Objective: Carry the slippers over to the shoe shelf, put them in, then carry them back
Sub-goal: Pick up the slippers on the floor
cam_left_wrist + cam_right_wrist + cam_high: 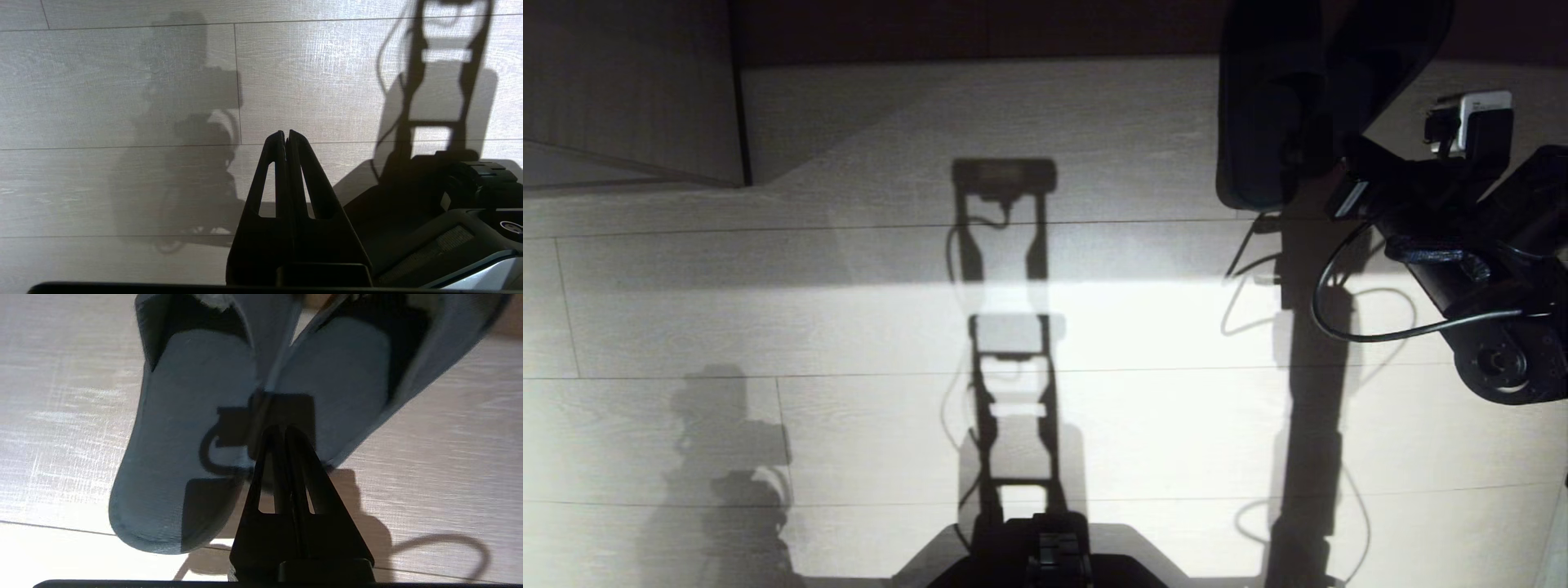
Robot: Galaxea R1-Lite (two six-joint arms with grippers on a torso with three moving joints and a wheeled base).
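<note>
Above the wood-grain floor [1094, 327], the right hand [282, 430], shut tight above the slippers, holds neither of them.

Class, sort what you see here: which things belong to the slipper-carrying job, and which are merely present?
Belongs to the job:
- slippers, both lying on the floor
- right gripper, shut above them, holding nothing
- wood-grain panel, possibly the shoe shelf

Merely present:
- left gripper, shut, holding nothing
- floor
- robot base
</note>
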